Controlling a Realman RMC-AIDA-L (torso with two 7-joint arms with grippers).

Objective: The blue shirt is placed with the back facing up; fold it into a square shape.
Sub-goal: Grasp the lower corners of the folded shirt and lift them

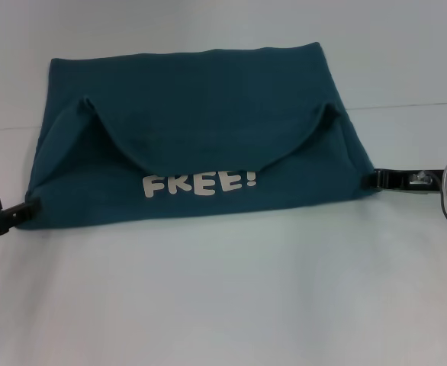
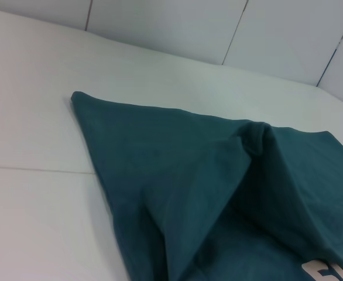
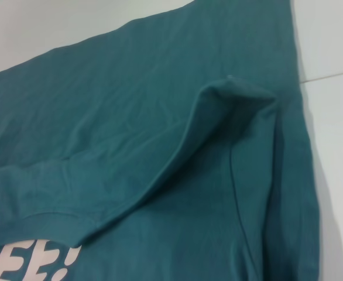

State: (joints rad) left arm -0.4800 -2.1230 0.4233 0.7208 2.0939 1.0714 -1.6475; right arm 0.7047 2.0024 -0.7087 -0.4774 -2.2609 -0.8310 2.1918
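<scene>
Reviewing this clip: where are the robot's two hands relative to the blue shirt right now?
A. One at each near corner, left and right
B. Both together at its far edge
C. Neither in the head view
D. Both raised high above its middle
A: in the head view the left hand sits at the near left corner of the blue shirt and the right hand at its right edge.

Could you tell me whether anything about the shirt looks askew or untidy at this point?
Yes. The blue shirt is folded unevenly: a curved flap sags across the middle, its ends puckering into raised peaks, and the white "FREE!" lettering peeks out beneath. The left hand and right hand are at its near corners.
</scene>
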